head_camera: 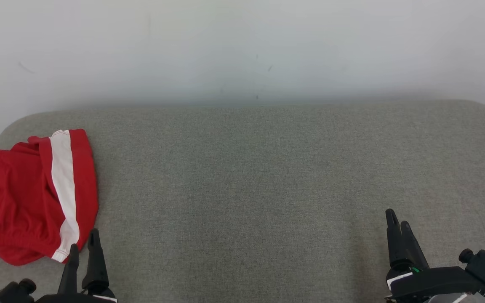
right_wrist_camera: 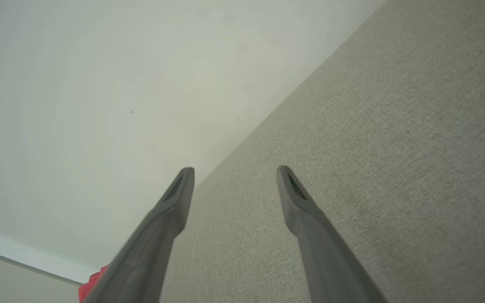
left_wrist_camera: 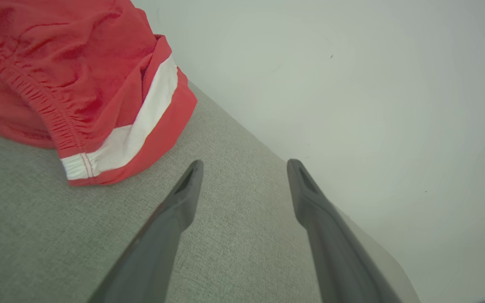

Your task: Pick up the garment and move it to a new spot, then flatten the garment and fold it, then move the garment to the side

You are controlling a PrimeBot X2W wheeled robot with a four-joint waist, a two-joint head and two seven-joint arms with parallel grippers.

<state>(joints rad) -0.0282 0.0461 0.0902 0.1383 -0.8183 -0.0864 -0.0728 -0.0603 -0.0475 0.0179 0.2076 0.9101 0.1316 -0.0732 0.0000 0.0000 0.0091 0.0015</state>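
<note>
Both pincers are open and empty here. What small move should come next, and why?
Probably ease the left pincer toward the white-striped hem of the red garment, so its fingers straddle it. That pincer stands open just beside the hem, not touching it, while the right pincer sits far across the grey surface.

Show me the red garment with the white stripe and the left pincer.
Red garment with white stripe [head_camera: 15, 202]: head view, red cloth left of the stripe.
Left pincer [left_wrist_camera: 245, 164]: left wrist view, midway between fingertips.
</note>
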